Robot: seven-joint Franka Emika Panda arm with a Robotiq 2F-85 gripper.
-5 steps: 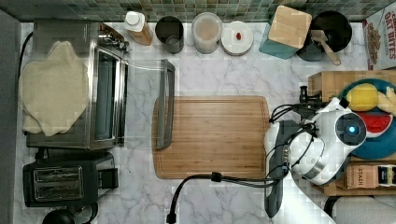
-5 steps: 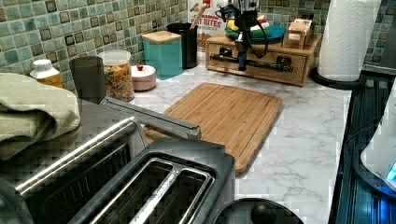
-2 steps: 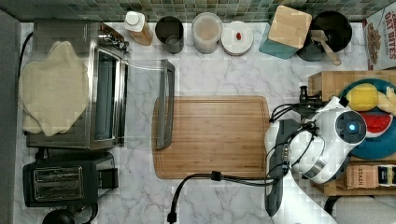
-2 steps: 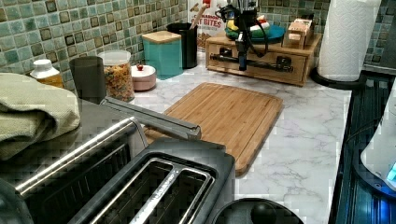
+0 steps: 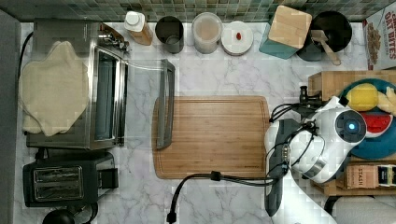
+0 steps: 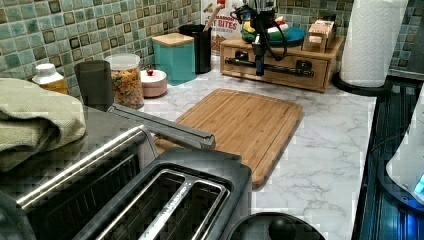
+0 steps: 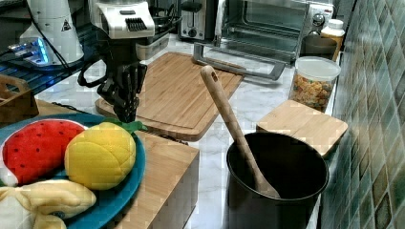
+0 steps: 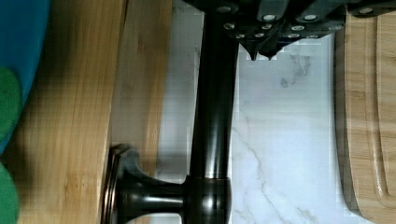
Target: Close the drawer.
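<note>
In the top view the white robot arm (image 5: 327, 144) covers most of the wooden box (image 5: 329, 81) and part of the blue plate (image 5: 373, 147), so the drawer front beneath cannot be seen, and the cereal box (image 5: 380, 39) is cut off by the top view's right edge. In the wrist view the gripper (image 8: 261, 55) is cropped at the frame edge, with the tips just beside the dark bar handle (image 8: 215, 112), and contact between them cannot be judged. In the left view the paper towel roll (image 6: 372, 40) runs past the upper edge, and the gripper (image 6: 258, 62) is too small to make out.
</note>
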